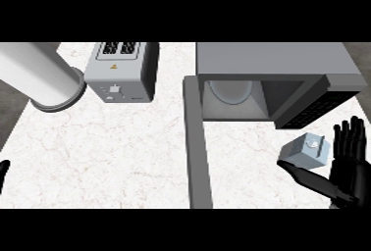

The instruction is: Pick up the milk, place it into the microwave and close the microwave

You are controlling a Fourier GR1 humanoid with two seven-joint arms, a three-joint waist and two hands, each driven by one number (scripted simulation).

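The small pale-blue cardboard milk carton (304, 151), with a white cap on top, stood, as far as I could judge, on the white marbled counter (109, 157). It was just in front of the grey metal microwave (275, 59) and to the right of its open door (197, 157), which pointed toward me. My right hand (348, 171) was wide open and held nothing. Its straight fingers were just beside the carton on its right and the thumb lay stretched below it, so the carton was between them. Whether they touched it I could not tell. Of the left hand (3, 171) only a dark sliver showed at the left edge, and I could not tell its state. I judged the carton light and rather stiff, but smooth-walled, perhaps slippery, and easy to tip. I would take it across two flat sides, at middle height, under the sloped top.
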